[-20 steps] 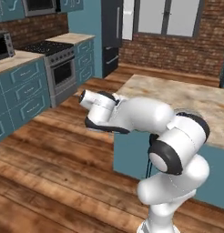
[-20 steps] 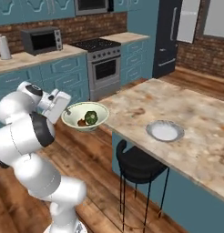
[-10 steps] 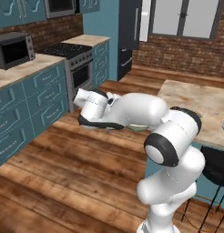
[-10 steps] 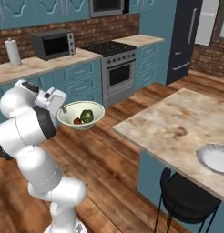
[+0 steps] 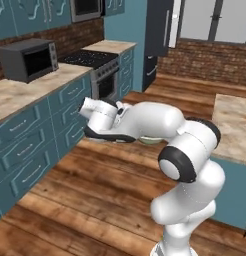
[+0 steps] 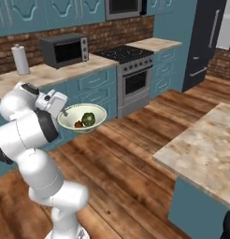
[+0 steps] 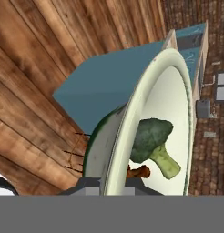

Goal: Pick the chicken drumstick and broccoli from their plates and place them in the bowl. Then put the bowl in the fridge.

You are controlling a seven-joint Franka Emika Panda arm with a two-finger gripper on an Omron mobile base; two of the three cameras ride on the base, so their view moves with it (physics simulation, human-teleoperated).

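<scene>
My gripper (image 6: 64,112) is shut on the near rim of the pale greenish-white bowl (image 6: 82,116) and holds it in the air over the wooden floor. In the bowl lie the dark green broccoli (image 6: 88,118) and the reddish-brown chicken drumstick (image 6: 79,124). The hand view shows the bowl (image 7: 145,113) edge-on, with the broccoli (image 7: 152,136) above the drumstick (image 7: 139,172) and the gripper (image 7: 114,184) clamped at the rim. In the left base view my arm covers most of the bowl (image 5: 151,141). The dark fridge (image 6: 205,42) stands far back right, its door closed (image 5: 160,27).
Teal cabinets with a microwave (image 6: 64,49), a paper towel roll (image 6: 21,59) and a stove (image 6: 131,53) line the left wall. The stone island counter (image 6: 205,149) is at the right, with wooden floor between it and the cabinets.
The whole picture has shifted as the base drove: the island slid off to the right and the cabinet wall with the microwave came nearer. The bowl stays in my gripper.
</scene>
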